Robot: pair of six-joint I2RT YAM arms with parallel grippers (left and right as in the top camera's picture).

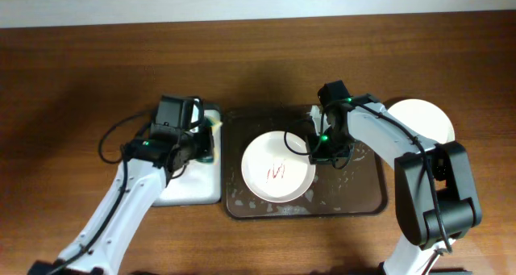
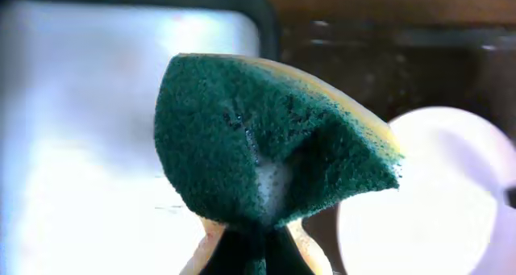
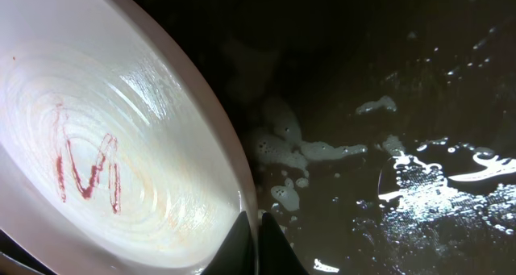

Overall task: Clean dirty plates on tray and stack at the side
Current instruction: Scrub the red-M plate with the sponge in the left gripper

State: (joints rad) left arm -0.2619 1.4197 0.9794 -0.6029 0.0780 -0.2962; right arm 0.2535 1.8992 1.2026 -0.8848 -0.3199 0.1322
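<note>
A white plate [image 1: 278, 166] with a red scribble stain lies on the dark brown tray [image 1: 371, 198], which is wet with white suds. My right gripper [image 1: 321, 150] is shut on this plate's right rim; the right wrist view shows the fingers [image 3: 256, 243] pinching the rim of the stained plate [image 3: 105, 162]. My left gripper [image 1: 208, 138] is shut on a green and yellow sponge [image 2: 266, 138], held above the white-lined tray [image 1: 193, 186] near the brown tray's left edge. A second white plate [image 1: 423, 120] lies on the table at the right.
The white-lined tray also shows in the left wrist view [image 2: 81, 130]. A black cable [image 1: 113, 138] on the left arm loops out to its left. The table's far edge [image 1: 258, 21] meets a pale wall.
</note>
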